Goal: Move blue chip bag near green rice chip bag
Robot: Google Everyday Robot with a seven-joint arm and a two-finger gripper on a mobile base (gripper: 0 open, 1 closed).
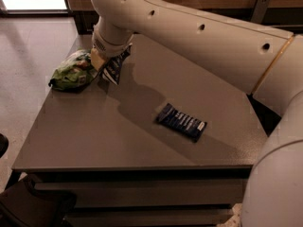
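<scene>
The green rice chip bag (72, 73) lies at the table's far left edge. My gripper (106, 61) is just to the right of it, low over the table, opening to release the blue chip bag (114, 68). The navy foil bag is at the gripper with its lower end at or just above the tabletop, close beside the green bag. My arm covers the bag's upper part.
A flat dark blue bar wrapper with white stripes (182, 122) lies right of the table's middle. The grey table (94, 136) stands on a light floor. My large white arm (213, 37) spans the upper right. A dark object (33, 207) sits at the lower left.
</scene>
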